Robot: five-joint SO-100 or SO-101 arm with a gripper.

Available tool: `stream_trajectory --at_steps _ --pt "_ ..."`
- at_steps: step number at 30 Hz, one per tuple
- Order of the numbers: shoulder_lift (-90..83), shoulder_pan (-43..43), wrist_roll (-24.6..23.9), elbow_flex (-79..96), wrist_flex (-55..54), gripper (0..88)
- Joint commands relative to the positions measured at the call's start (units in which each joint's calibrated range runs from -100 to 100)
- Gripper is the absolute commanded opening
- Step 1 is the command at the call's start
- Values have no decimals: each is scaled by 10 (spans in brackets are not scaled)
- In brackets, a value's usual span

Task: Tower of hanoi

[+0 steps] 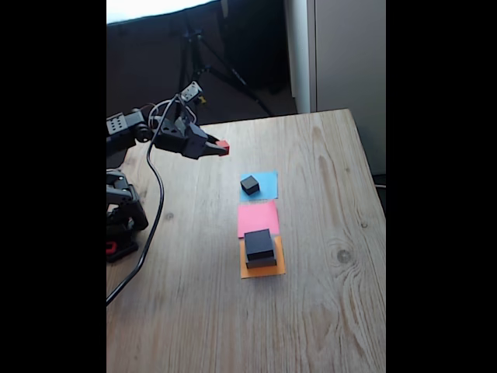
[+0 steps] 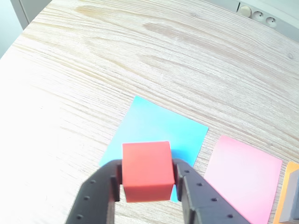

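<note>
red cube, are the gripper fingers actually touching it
Touching: the wrist view shows the gripper fingers pressed against both sides of the red cube.

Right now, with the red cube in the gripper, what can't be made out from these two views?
- Small black block: hidden in the wrist view by the red cube and gripper.
- Stack on the orange square: fixed view too blurred to count blocks; wrist view cuts it off at the right edge.
- Arm base: cut off at the fixed view's left edge.
</note>
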Motion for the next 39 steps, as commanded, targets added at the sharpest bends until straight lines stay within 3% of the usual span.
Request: stream_trajectory --at_steps 1,14,29,39 --pt "26 -15 8 49 -130 42" --pt "244 -13 33 112 -429 42" --pt "375 -12 70 121 -560 42" --pt "401 -1 73 117 -578 40"
